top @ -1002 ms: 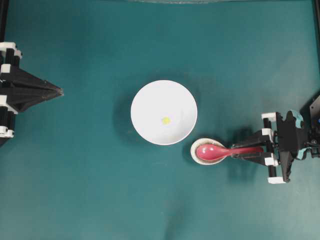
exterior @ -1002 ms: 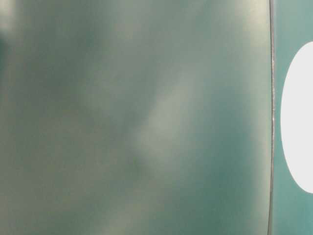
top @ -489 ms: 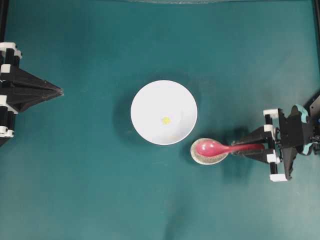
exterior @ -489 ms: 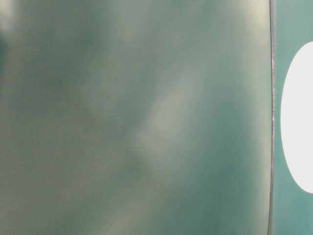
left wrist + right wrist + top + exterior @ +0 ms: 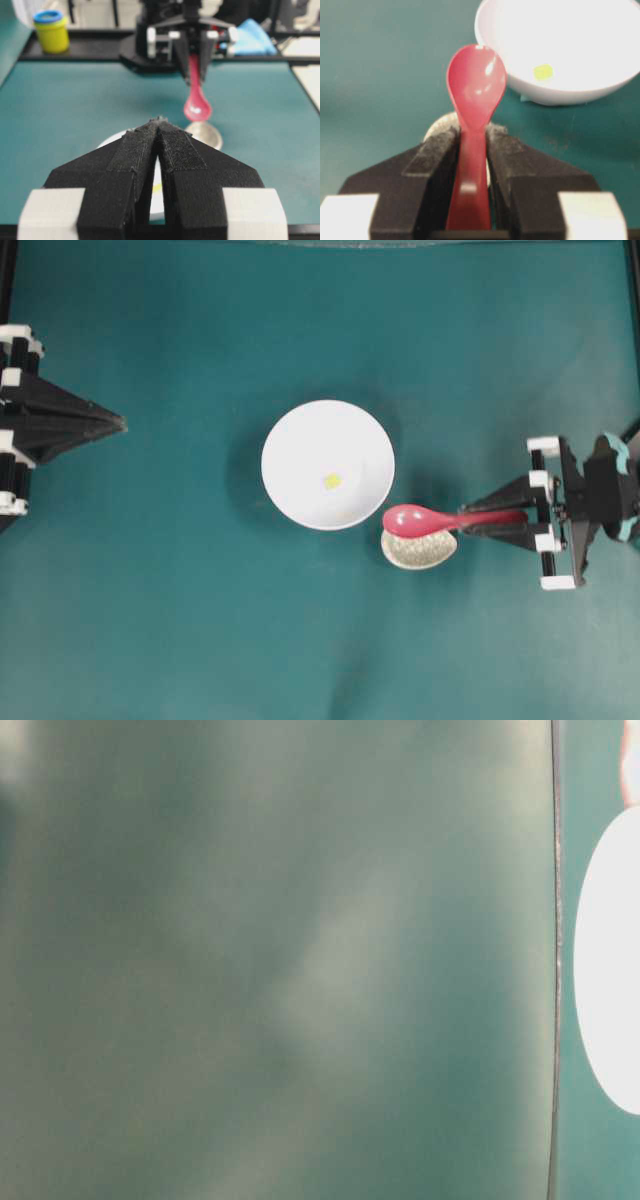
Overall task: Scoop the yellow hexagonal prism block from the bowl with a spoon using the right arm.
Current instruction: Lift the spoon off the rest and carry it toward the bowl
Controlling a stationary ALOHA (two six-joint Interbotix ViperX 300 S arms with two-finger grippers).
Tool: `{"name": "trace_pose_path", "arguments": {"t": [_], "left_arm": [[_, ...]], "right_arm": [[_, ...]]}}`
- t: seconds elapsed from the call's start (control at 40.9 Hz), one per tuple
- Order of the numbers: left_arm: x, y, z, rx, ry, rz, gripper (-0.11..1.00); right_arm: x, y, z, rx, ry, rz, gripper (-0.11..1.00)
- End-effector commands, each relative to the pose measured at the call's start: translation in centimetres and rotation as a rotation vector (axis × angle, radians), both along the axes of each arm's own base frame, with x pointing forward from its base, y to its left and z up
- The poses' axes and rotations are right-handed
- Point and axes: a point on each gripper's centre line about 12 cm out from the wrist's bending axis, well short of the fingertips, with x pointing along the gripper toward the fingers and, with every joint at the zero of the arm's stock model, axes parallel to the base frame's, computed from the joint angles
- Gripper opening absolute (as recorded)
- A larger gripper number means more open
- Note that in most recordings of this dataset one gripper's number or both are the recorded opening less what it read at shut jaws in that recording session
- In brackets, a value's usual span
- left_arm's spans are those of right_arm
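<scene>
Here the right pincer (image 5: pixel 472 150) is clamped on the pink-red spoon's (image 5: pixel 475 90) handle, its scoop raised over the speckled spoon rest (image 5: pixel 420 550). The left pincer (image 5: pixel 159 125) rests pressed together. Only the right wrist view shows the grip closely; the yellow hexagonal prism block (image 5: pixel 331 481) lies in the white bowl (image 5: pixel 290 440).

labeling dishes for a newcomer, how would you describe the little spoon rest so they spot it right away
Start at the large white bowl in the middle of the green table. Just off its lower right rim, in the overhead view, sits a much smaller dish, the spoon rest, partly under the pink-red spoon. Unlike the plain round bowl, it is oval, beige and speckled.
</scene>
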Motion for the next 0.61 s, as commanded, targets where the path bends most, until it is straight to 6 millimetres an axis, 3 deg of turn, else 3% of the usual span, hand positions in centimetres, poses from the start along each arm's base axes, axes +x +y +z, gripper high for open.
{"name": "trace_pose_path", "arguments": {"t": [0.0, 0.318, 0.587], "left_arm": [[0.2, 0.0, 1.1, 0.003, -0.032, -0.001, 0.01], [0.3, 0.0, 1.2, 0.002, -0.034, -0.001, 0.01], [0.3, 0.0, 1.2, 0.002, -0.032, -0.001, 0.01]], "right_arm": [[0.8, -0.2, 1.8, 0.017, -0.013, 0.002, 0.25], [1.9, -1.5, 5.6, 0.035, 0.054, 0.029, 0.25], [2.7, -2.3, 7.4, 0.028, 0.047, 0.022, 0.25]]}}
